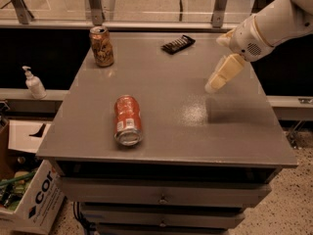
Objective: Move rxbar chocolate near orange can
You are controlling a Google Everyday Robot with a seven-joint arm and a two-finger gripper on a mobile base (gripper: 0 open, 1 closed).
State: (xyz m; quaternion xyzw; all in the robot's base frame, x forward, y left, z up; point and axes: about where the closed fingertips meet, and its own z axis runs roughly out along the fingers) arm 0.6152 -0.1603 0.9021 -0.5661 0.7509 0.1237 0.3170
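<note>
The rxbar chocolate (pixel 178 44) is a flat black wrapper lying near the far edge of the grey table, right of the middle. The orange can (pixel 101 46) stands upright at the far left corner, with brownish-orange and cream artwork and a silvery top. My gripper (pixel 216 82) hangs from the white arm at the right side, above the table, to the right of and nearer than the rxbar. It holds nothing that I can see.
A redder-orange can (pixel 127 120) with a white label lies on its side at the front left of the table (pixel 234 131). A white pump bottle (pixel 34 82) stands on a ledge at left. A cardboard box (pixel 34 199) sits on the floor at lower left.
</note>
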